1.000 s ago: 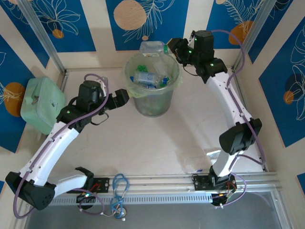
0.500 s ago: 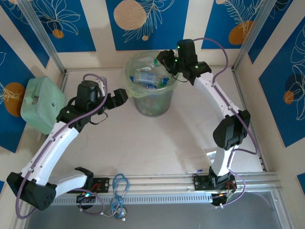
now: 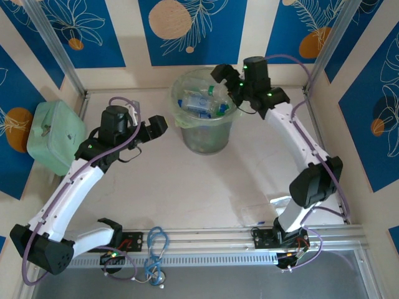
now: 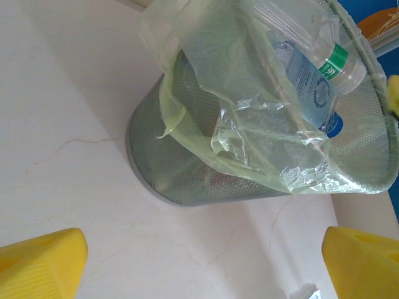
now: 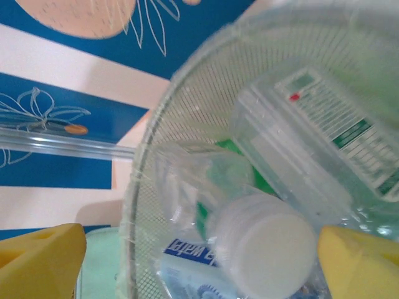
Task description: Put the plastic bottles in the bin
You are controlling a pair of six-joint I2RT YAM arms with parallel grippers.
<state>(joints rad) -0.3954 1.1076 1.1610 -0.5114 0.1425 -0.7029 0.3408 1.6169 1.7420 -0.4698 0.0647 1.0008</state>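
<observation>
Several plastic bottles [image 3: 202,103], clear with blue labels among green ones, lie heaped inside the bin [image 3: 206,140]. It stands at twelve o'clock on the pale table [image 3: 187,187], its liner bag [image 4: 168,62] draped over the rim. At the bin's two o'clock the right gripper [image 3: 225,82] hangs over the rim, fingers spread wide and pinching nothing, with a white-capped bottle [image 5: 268,249] in the pile beneath. At the bin's nine o'clock, just beside its wall, the left gripper [image 3: 156,126] waits spread and empty. A mint-green case [image 3: 53,134] sits at the table's nine o'clock edge. Every bottle in sight is binned, so the job looks all but finished.
</observation>
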